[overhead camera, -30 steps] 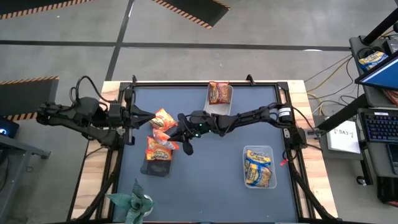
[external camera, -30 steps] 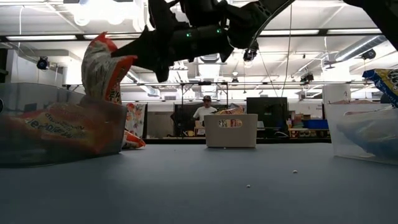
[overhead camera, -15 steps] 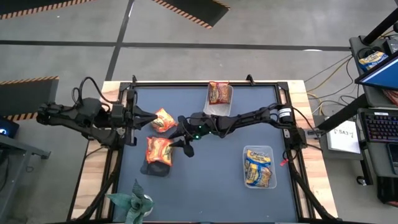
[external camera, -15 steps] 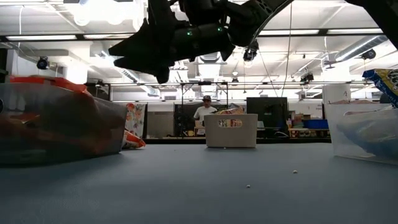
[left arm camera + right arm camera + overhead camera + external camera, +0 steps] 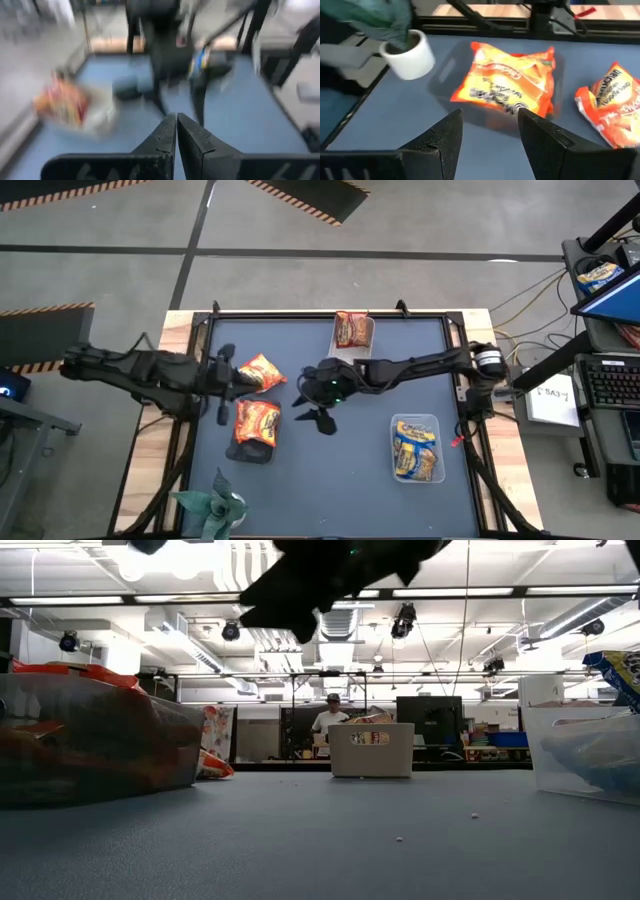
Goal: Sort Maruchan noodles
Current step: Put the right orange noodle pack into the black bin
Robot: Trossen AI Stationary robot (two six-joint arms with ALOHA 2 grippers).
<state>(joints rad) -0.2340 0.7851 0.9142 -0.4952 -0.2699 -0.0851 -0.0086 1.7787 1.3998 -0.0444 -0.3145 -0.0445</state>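
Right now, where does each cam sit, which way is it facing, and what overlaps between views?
High: overhead, straight down; both arms, left gripper shut, right gripper open.
Low: table height, level toward the room; an arm overhead, the left tub of orange packets.
Left wrist: behind its shut fingers, blurred, facing along the table.
Right wrist: behind its open fingers, facing the orange packet in the tub and a white pot.
Shared: high and right wrist both show the loose orange packet.
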